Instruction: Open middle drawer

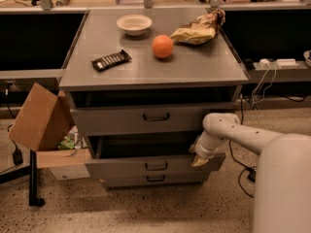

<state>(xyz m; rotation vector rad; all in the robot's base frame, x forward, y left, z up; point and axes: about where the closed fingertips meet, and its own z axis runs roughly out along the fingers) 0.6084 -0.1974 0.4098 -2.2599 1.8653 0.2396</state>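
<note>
As your gripper (199, 159) sits at the right end of the middle drawer (121, 169), at 3 o'clock from its handle (156, 166), the drawer stands partly pulled out beneath the top drawer (112, 120). The gripper is not clenched. On the table (194, 67), an orange (163, 46) lies at 5 o'clock from a bowl (134, 24).
</note>
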